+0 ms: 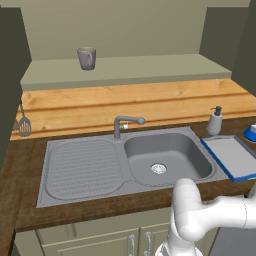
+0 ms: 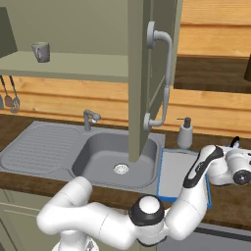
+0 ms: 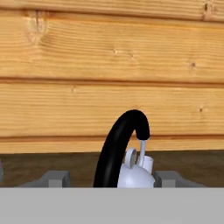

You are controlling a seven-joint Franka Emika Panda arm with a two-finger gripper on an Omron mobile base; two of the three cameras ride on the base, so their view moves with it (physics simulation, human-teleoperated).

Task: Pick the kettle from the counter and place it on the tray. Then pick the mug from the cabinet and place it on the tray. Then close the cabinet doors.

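kettle (image 1: 251,133): blue, upright on tabletop (image 1: 20,165) right of tray (image 1: 235,159) | mug (image 1: 87,58): grey, upright on cabinet (image 1: 125,70) shelf | cabinet doors (image 2: 147,73): open

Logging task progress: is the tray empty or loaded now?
Empty. The tray shows a bare pale surface; the kettle sits on the counter beyond it.

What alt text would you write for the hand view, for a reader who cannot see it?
Close view along the gripper: the kettle sits directly ahead between the two grey fingertips, its black arched handle rising in the middle over a pale lid and spout. Behind it lie the dark brown counter and a wall of orange wooden planks.
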